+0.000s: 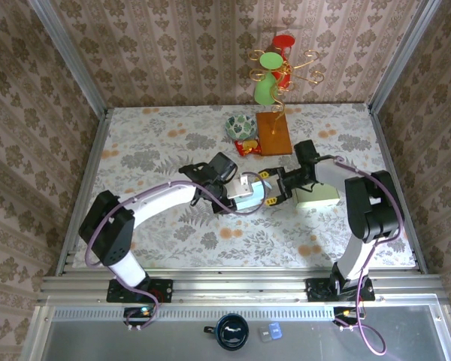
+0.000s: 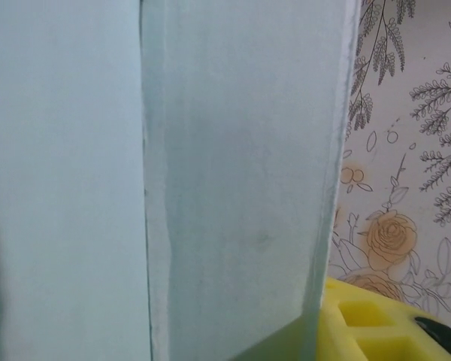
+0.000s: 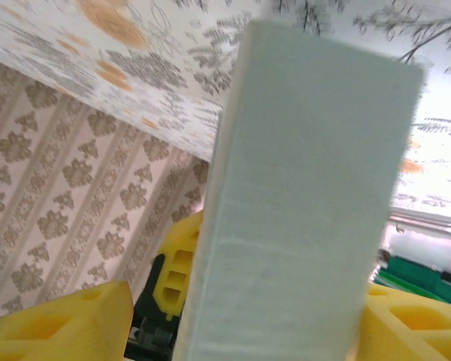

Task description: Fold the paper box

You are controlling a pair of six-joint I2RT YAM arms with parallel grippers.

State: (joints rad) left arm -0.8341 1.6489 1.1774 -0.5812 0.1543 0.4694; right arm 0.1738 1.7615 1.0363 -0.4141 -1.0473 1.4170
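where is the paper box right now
In the top view the paper box sits mid-table between the left tool and right tool, just in front of the red snack packet.

Pale mint paper box [image 2: 233, 173]: matt card, faint fibrous grain, soft crease lines. Beside box, yellow plastic gripper fingers [image 3: 75, 320]: dull moulded finish with square recesses. Floral-print tablecloth [image 1: 158, 143] under box: flat, low sheen. Behind box, brown wooden board [image 1: 273, 132]: smooth.
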